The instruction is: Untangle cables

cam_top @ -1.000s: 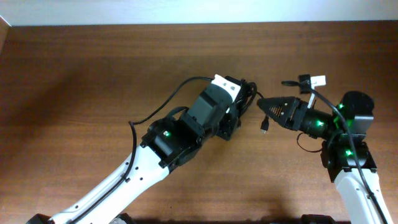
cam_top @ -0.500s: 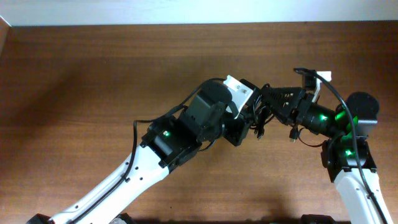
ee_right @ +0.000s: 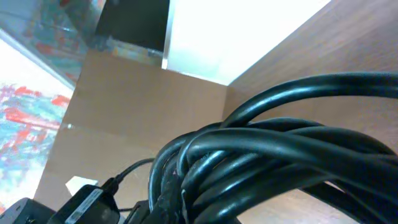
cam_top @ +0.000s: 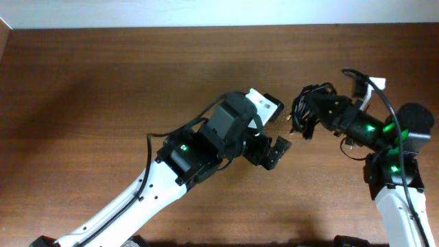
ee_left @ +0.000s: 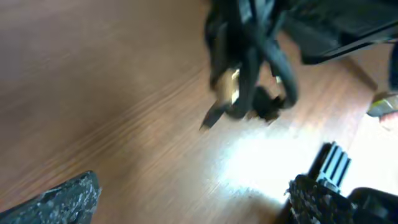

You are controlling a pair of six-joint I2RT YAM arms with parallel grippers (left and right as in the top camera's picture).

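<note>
Brown wood-grain table (cam_top: 82,103), matt, with fine grain running along its length, bounded at the far edge by a white wall strip (cam_top: 206,12). The bundle of smooth, glossy black round cables (cam_top: 300,120) hung clear of the surface, right of table centre, at the tip of the right gripper (cam_top: 314,110), whose jaws were closed upon it. A flat metal-tipped plug (ee_left: 227,87) dangled from the loops. The left gripper (cam_top: 273,151), with rough-textured black fingers (ee_left: 59,199), stood spread wide just beside the bundle, grasping nothing.
</note>
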